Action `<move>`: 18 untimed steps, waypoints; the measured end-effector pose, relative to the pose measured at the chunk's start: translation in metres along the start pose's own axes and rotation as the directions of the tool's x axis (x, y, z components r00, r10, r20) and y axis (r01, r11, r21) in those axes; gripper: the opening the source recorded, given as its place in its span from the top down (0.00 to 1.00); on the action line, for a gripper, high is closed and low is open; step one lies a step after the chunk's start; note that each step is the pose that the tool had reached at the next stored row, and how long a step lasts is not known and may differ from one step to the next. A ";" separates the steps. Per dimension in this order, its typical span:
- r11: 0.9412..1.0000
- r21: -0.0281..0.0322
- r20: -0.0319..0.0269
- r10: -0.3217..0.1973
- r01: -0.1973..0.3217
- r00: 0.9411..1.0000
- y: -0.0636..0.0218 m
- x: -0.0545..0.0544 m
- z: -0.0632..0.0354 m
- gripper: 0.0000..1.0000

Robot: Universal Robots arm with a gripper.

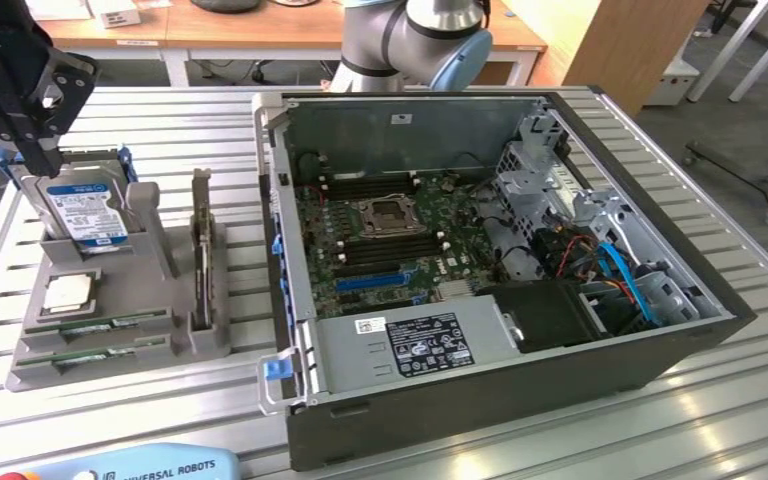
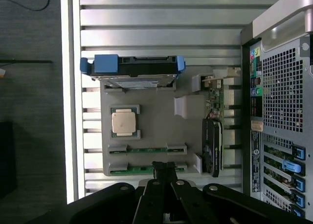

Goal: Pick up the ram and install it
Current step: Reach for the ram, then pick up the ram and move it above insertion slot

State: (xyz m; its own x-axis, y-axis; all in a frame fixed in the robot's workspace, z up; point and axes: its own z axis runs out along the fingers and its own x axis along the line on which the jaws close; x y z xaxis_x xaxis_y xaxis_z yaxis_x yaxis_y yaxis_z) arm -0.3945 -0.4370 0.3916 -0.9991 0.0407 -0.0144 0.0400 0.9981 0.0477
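Closest up, my pincer (image 2: pixel 165 166) (image 1: pixel 35 150): black fingers clenched, tips pressed tight together. Right past those tips sits the grey tray (image 2: pixel 156 131) (image 1: pixel 91 375). On it stands the ram stick (image 2: pixel 142 171) (image 1: pixel 84 353), green and narrow, on edge in its slot at the tray's end opposite the hard drive (image 2: pixel 132 75) (image 1: pixel 87 210). Through the wrist view my fingertips overlap the edge of that slot.

A second ram stick (image 2: pixel 146 149) (image 1: pixel 104 323) stands parallel, just beside the first, one slot further in. Beyond them comes the square silver processor (image 2: pixel 123 122), then the hard drive standing on edge in its blue-tabbed bracket. A dark expansion card (image 2: pixel 211 145) stands on edge along the tray's side facing the computer case (image 2: pixel 283 87).

Over to the exterior view: I hang high at that view's left, fingertips showing against the hard drive's top edge. I'm well above the tray, touching none of it, and apart from both ram sticks. The open case sits on that view's right, motherboard showing. Everything rests on the slatted metal worktop (image 1: pixel 157 130).
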 end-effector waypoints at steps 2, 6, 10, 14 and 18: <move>1.000 0.000 0.000 0.000 0.000 1.000 0.0000 0.000 0.0000 0.90; 1.000 0.000 0.000 -0.002 0.002 1.000 -0.0001 0.000 0.0000 0.90; 1.000 0.000 0.000 -0.002 0.002 1.000 -0.0001 0.000 0.0000 0.90; 1.000 0.000 0.000 -0.002 0.002 1.000 -0.0001 0.000 0.0000 0.90; 1.000 0.000 0.000 -0.002 0.002 1.000 -0.0001 0.000 0.0001 0.90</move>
State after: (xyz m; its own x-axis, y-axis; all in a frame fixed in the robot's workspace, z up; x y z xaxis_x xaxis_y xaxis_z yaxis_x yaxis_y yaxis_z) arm -0.3945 -0.4372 0.3916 -0.9992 0.0384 -0.0144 0.0377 0.9981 0.0477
